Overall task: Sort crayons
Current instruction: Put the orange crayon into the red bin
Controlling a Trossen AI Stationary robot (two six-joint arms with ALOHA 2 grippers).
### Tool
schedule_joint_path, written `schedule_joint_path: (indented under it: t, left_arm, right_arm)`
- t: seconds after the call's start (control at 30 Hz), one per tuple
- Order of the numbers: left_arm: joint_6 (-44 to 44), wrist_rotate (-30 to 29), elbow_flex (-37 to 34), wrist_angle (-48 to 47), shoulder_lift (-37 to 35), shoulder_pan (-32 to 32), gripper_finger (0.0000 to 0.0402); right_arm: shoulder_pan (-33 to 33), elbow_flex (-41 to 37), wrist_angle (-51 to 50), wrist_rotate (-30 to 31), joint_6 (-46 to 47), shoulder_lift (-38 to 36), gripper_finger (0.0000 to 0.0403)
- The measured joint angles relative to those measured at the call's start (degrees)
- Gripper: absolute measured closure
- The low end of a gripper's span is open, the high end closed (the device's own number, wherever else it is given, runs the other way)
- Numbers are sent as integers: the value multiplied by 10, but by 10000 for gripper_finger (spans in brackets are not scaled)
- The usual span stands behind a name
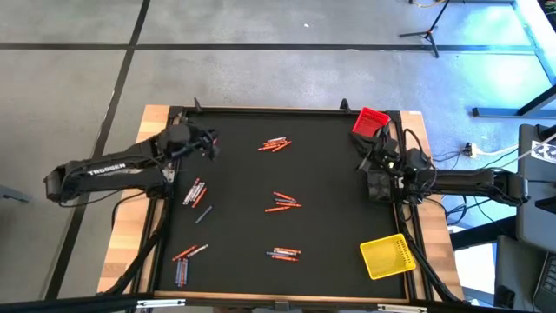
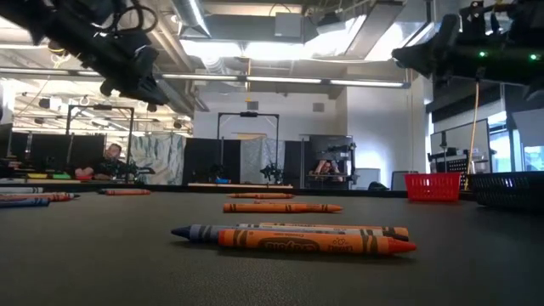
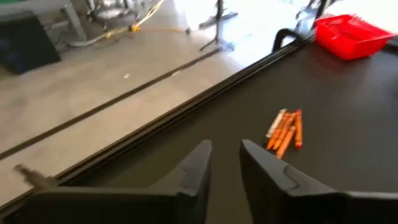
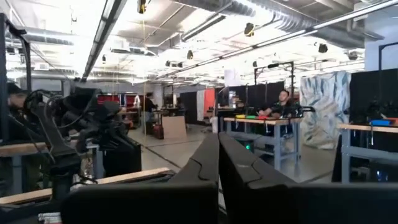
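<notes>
Overhead, we see the crayons (image 1: 274,144) scattered in small clusters across the black worktop (image 1: 330,183): one bunch toward the far edge, one near the middle, one by the near edge, and two along the left side. The left gripper (image 1: 211,144) hangs over the far left part of the worktop, holding nothing. The right gripper (image 1: 375,163) sits at the right edge, just beside the red bin (image 1: 371,122) in the far right corner; a yellow bin (image 1: 388,256) lies in the near right corner.

At table height, we see a blue crayon and an orange one lying together up close, more behind them.

From the left wrist, we see its fingers (image 3: 196,171) slightly apart and empty, an orange bunch beyond.

From the right wrist, its fingers (image 4: 205,158) meet, pressed together on nothing.
</notes>
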Motion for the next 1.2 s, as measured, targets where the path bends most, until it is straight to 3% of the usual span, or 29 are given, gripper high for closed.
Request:
schedule_joint_path:
  t: [0.13,0.37,0.57,0.73,0.93,1.2]
  left_arm:
    - [-12,36,59,-102,53,28,277]
    - [-48,40,118,-222,149,64,275]
    - [-48,74,123,-233,208,87,275]
    - [-48,104,123,-236,257,114,275]
    - [-30,153,124,-236,322,139,275]
    - [-11,142,123,-234,379,168,276]
  right_arm:
    - [0,43,-29,0,-1,45,402]
    - [0,122,-58,0,-1,149,402]
    - [0,162,-61,1,0,226,393]
    - [0,183,-63,-17,-19,272,340]
    - [0,203,-81,-56,-29,286,293]
    - [0,212,-94,-55,-33,286,288]
